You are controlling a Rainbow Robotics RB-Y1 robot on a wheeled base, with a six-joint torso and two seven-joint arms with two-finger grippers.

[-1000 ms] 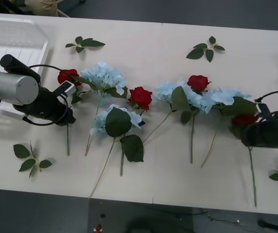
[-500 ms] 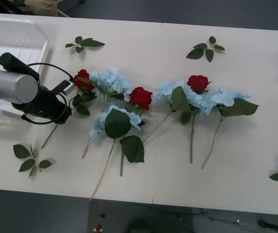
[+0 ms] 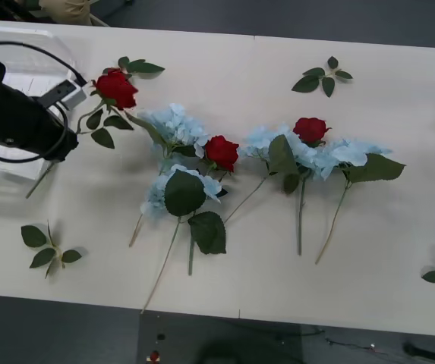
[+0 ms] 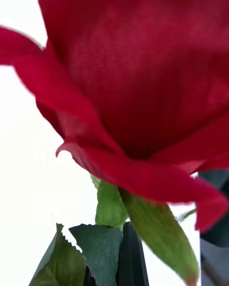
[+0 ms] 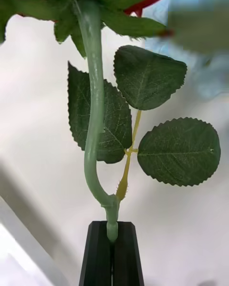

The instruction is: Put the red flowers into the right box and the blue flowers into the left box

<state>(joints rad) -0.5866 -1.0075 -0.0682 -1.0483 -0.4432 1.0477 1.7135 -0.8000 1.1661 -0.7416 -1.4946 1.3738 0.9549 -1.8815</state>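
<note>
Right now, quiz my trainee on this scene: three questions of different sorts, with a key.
1. What does the left gripper grip? A. a rose stem B. a leaf sprig C. a blue flower
2. In the front view, how many roses lie on the table?
3. True or false: the right gripper holds a blue flower.

Key
1. A. The fingers are shut on the stem.
2. Two; the other one lies further right.
3. False. A red rose sits right above its fingers.
</note>
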